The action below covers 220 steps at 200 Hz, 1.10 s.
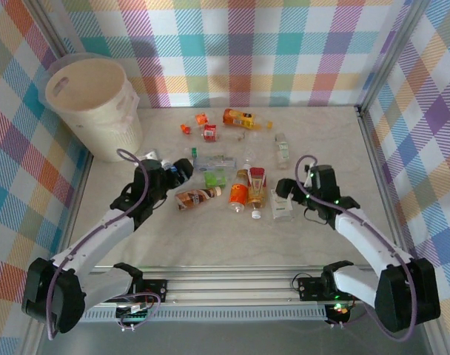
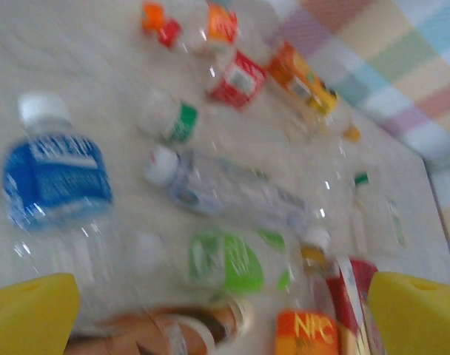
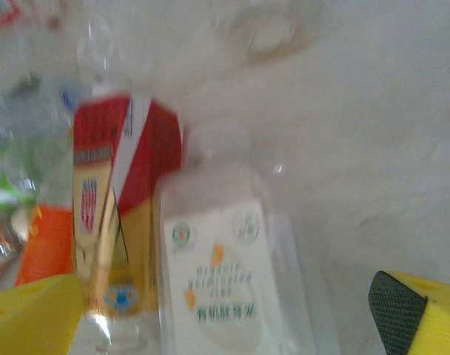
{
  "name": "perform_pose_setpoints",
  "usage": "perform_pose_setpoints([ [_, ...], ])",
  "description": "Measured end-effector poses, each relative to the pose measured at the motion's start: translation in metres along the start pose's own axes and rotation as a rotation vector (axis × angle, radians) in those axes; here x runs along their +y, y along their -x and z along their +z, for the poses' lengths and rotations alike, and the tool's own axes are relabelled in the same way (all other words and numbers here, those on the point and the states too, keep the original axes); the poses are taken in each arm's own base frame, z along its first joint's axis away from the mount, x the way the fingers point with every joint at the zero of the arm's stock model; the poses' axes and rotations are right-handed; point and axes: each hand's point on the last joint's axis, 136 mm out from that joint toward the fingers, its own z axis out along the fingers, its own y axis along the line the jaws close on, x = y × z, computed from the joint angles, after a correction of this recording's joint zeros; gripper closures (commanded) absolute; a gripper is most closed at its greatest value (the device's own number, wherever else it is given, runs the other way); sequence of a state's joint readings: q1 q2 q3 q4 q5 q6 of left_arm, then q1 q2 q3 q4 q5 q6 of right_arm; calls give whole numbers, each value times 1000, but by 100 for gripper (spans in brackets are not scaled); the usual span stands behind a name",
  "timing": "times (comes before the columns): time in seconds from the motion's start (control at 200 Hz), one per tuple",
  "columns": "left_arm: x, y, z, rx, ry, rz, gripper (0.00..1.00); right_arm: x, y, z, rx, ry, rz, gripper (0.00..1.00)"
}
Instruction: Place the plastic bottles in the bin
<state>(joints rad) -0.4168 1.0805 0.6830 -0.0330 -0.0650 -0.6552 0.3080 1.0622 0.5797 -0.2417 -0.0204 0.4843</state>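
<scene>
Several plastic bottles lie scattered mid-table. My left gripper (image 1: 182, 171) stands open over a brown bottle (image 1: 195, 197), which lies low between the yellow fingertips (image 2: 32, 314), below the gripper's (image 2: 225, 325) middle. Beyond it lie a green-label bottle (image 2: 232, 262), a long clear bottle (image 2: 225, 188) and a blue-label bottle (image 2: 55, 177). My right gripper (image 1: 288, 191) is open, its fingers (image 3: 421, 310) on either side of a flat white-label bottle (image 3: 225, 281), with the gripper (image 3: 225, 318) apart from it. A red-and-yellow bottle (image 3: 114, 207) lies beside that. The cream bin (image 1: 66, 111) stands at the far left.
More bottles lie further back: an orange-label one (image 1: 240, 117), a red-label one (image 1: 209, 132), a clear one (image 1: 282, 150) and an orange one (image 1: 239, 194) in the cluster. Checked walls enclose the table on three sides; a metal rail (image 1: 232, 285) runs along the near edge.
</scene>
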Motion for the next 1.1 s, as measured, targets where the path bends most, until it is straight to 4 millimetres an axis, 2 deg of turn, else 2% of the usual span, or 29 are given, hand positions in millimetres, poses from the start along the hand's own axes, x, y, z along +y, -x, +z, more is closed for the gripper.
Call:
perform_pose_setpoints([
  [0.075,-8,-14,-4,50,-38,-25,0,-3,-25,4,45,-27,-40,0],
  [0.145,-11,-20,-6,70,-56,-54,0,-6,-39,5,73,-50,-81,0],
  [0.365,-16,-25,-10,96,-81,-125,0,5,-58,9,98,-68,-214,0],
  [0.5,-20,-27,-12,108,-100,-129,0,2,-76,20,150,-124,-284,1],
  [0.815,-28,-36,-17,146,-108,-101,0,-18,-86,32,173,-260,-349,0],
  [1.1,-45,-44,-24,155,-134,-34,0,-16,-74,33,116,-275,-377,22],
])
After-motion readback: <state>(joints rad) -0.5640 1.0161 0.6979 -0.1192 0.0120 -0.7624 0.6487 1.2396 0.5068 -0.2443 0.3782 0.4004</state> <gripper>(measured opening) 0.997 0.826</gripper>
